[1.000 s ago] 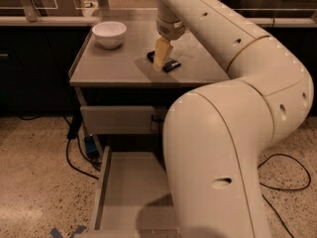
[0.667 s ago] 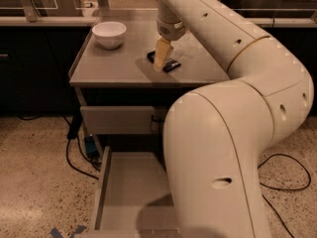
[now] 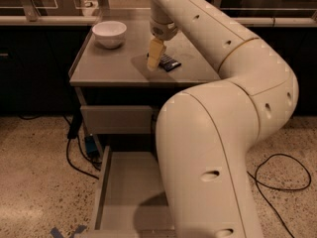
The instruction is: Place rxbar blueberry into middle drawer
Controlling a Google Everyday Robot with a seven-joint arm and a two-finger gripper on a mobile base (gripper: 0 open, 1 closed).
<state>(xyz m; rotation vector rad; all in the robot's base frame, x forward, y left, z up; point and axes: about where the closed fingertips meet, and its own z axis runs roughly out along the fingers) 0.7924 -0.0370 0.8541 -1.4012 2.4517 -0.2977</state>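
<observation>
Starting left of the cabinet top (image 3: 104, 69), one black cable (image 3: 73, 155) trails down to the speckled floor, below the top's left edge. On the top itself, at its back left corner, stands one white bowl (image 3: 109, 33), upright. Under the top I count two drawers. One is a closed grey drawer front (image 3: 116, 119) just beneath the top's edge. The other is the middle drawer (image 3: 126, 192), pulled out well below the top; the part of its flat floor that I can see holds nothing.

Toward the middle of the top, my one gripper (image 3: 154, 59) hangs tip-down, its tip at or just above the surface. Whether it is spread or closed I cannot tell from here, since it shows only as a single pale wedge.

Just right of it lies the one rxbar blueberry (image 3: 170, 62), flat on the top, close against the gripper's right side. I cannot say whether they touch. My arm (image 3: 233, 83) runs from there over the top's right edge and down in front of the drawers. A second black cable (image 3: 283, 175) loops on the floor to the right, below the top.

Compared with a second ago, my gripper sits slightly further left and lower over the top. The bowl, the bar and both drawers lie as they did.
</observation>
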